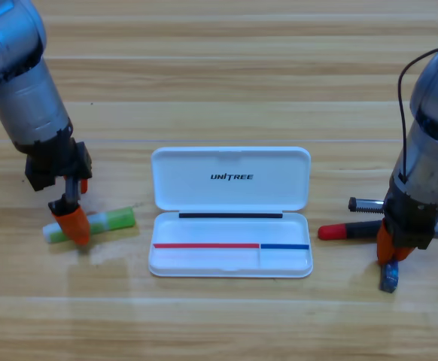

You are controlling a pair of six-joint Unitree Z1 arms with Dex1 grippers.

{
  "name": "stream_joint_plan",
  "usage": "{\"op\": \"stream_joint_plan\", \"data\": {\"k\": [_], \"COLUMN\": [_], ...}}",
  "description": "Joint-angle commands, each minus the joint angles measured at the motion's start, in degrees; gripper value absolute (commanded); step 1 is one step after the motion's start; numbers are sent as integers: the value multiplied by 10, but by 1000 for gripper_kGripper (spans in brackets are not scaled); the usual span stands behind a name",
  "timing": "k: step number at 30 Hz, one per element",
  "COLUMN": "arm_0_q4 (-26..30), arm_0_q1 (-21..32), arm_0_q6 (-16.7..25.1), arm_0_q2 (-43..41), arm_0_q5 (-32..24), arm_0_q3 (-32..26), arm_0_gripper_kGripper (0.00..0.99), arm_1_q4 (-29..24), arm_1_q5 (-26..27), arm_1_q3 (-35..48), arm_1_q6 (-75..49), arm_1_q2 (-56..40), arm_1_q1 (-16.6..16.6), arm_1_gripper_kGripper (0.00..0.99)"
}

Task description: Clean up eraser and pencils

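The white case (231,212) lies open at the table's (219,90) centre, lid hinged back toward the top edge, tray toward the bottom. None of the 3 task items is in the tray.

Left gripper (71,219): comes down from the upper left corner and stands over the green pencil (106,222), which lies left of the case, near its lower left corner, slightly tilted with its whitish end to the left. 1 orange jaw crosses the front of the pencil near that end; the other shows only as a small orange patch behind the black body. The jaws straddle the stick, but are open and do not press on it.

Right gripper (390,259): points down at the right edge of the view, right of the case. The eraser (388,279) sits at the orange jaw tips, touching them (a dark block with a light blue mark). Whether it is pinched or merely touched cannot be told.

The black pencil (347,229) lies flat just right of the case, red end toward the case, its shaft running under the right gripper.
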Motion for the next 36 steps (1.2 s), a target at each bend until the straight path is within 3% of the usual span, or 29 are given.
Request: {"op": "stream_joint_plan", "data": {"k": [1,7,10,12,16,20,21,23,27,36], "arm_0_q4": [-43,-92,-105,-121,-162,-210,-226,-254,-246,-98], "arm_0_q1": [-10,-13,-15,-16,-16,-15,-15,-15,-29,-102], "arm_0_q6": [6,7,10,13,27,54,54,51,49,38], "arm_0_q2": [6,8,6,-1,-21,-41,-52,-73,-122,-229], "arm_0_q5": [-4,-1,0,2,6,9,17,39,61,54], "arm_0_q3": [49,92,100,109,139,183,198,227,233,144], "arm_0_gripper_kGripper": [990,989,965,881,588,75,0,0,0,0], "arm_1_q4": [88,231,238,239,240,240,240,240,238,231], "arm_1_q5": [64,64,56,56,60,69,72,82,86,75], "arm_1_q3": [-48,-225,-275,-310,-360,-374,-375,-377,-377,-381], "arm_1_q6": [-105,-441,-555,-627,-736,-779,-786,-800,-813,-821], "arm_1_q2": [44,25,35,55,100,126,131,142,156,178], "arm_1_q1": [-6,40,60,71,97,114,119,123,128,130], "arm_1_gripper_kGripper": [0,0,0,0,0,0,0,0,0,0]}}
